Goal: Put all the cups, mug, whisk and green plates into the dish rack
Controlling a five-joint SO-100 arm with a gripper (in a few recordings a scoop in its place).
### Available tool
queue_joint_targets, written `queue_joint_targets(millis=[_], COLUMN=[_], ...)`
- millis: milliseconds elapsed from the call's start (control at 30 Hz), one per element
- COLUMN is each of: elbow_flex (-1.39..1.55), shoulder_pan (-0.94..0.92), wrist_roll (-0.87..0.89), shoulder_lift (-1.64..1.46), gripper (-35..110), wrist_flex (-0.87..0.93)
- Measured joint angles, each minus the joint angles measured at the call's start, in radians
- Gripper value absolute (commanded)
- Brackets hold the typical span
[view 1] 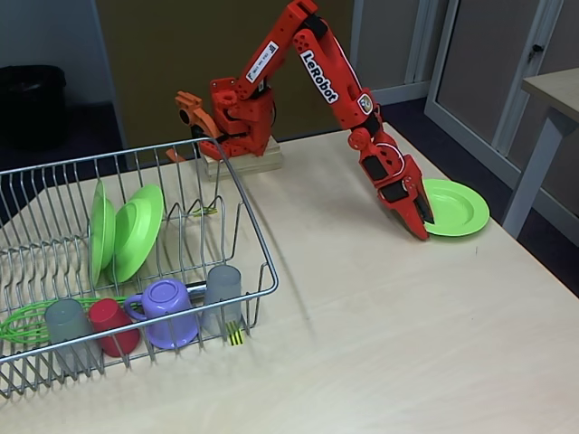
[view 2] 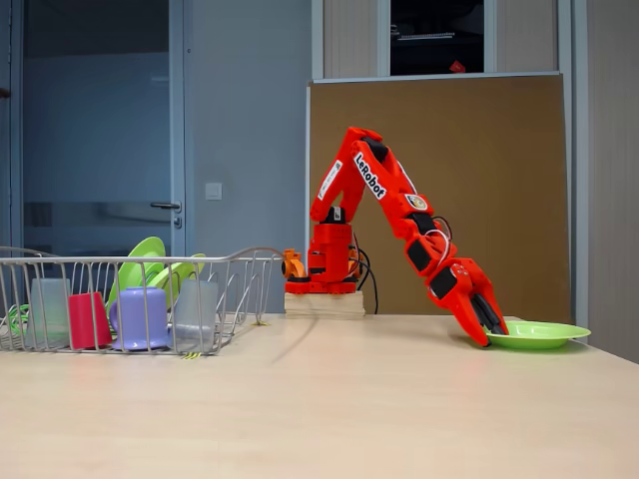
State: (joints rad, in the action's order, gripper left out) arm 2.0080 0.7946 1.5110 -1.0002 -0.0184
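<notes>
A: Green plates: two stand in the rack [view 1: 136, 172], with cups, mug and whisk. What's left?
B: One plate [view 1: 457, 208], well apart from the rack; gripper [view 1: 422, 220] at its rim, finger state unclear.

Lime-green plate [view 1: 461, 206], red gripper [view 1: 422, 226], purple mug [view 1: 169, 312]

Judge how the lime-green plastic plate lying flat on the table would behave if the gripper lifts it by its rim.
The round lime-green plastic plate looks thin, so probably light and slightly flexible. Pinched at one rim by the gripper, it may tilt or droop. Its glossy surface suggests it could slip.
</notes>
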Motion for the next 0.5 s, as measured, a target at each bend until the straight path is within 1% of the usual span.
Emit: queue_joint_targets(millis=[67, 200, 500], elbow_flex=[0.014, 0.032, -0.066], shoulder_pan=[-0.011, -0.038, -0.097], wrist_roll=[0.023, 0.011, -0.153], shoulder_lift=[-0.048, -0.143, -0.305], gripper=[0, 0, 0], wrist_flex=[0.035, 0.140, 0.480])
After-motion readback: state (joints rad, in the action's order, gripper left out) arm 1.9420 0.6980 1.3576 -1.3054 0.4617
